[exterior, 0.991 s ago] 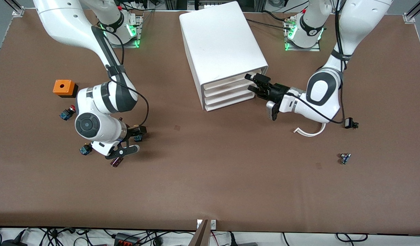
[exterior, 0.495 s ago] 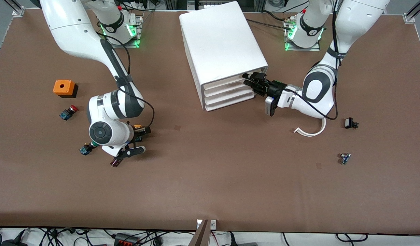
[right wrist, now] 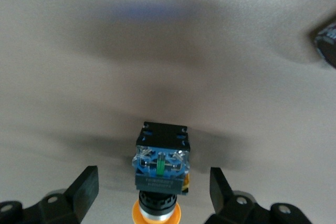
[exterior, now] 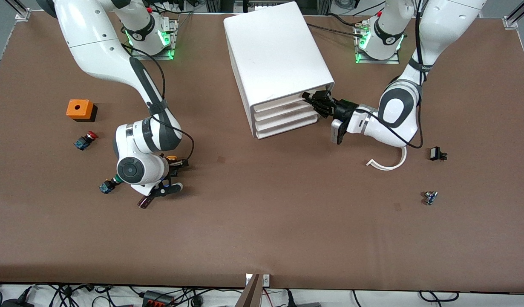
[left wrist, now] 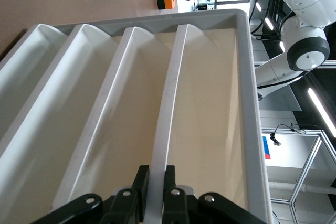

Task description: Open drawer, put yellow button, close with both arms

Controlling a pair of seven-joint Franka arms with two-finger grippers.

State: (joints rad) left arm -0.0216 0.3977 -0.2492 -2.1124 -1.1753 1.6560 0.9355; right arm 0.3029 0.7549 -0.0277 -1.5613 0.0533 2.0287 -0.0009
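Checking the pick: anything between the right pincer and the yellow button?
Nothing visible. The yellow button lies on the table between the open fingers of the right pincer. Its goal is blocked, though: the drawer is not yet open, the left pincer shut on its front edge.

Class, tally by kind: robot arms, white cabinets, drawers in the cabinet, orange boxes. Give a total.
Robot arms: 2, left arm and right arm
White cabinet: 1
Drawers: 4
Orange box: 1
Total: 8
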